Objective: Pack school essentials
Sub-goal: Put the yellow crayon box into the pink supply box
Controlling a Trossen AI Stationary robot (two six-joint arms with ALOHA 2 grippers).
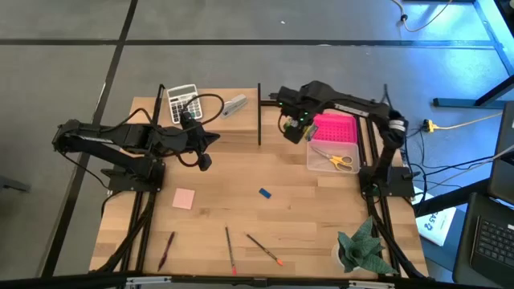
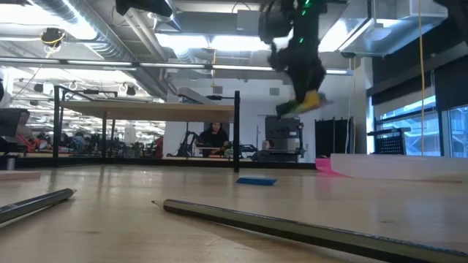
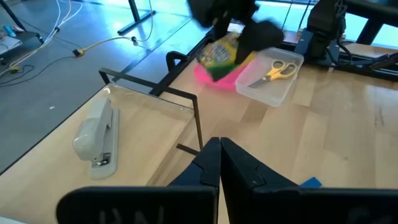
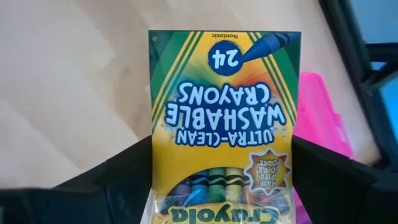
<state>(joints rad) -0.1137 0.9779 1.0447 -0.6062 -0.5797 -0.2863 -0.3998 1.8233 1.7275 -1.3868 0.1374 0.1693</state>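
My right pincer (image 1: 293, 124) grips the crayon box (image 4: 221, 118) over the wooden desk (image 1: 305, 209); left pincer (image 3: 219, 165) clenched empty; eraser (image 1: 264, 193) at six o'clock from it; a person (image 2: 213, 139) sits in the room behind.

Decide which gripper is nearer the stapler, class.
Left. The left gripper, shut and empty, hovers just beside the stapler. The right gripper is farther, past the black post, holding the crayon box by the pink case.

Two dark jointed arms (image 1: 120, 144) trailing black cables.
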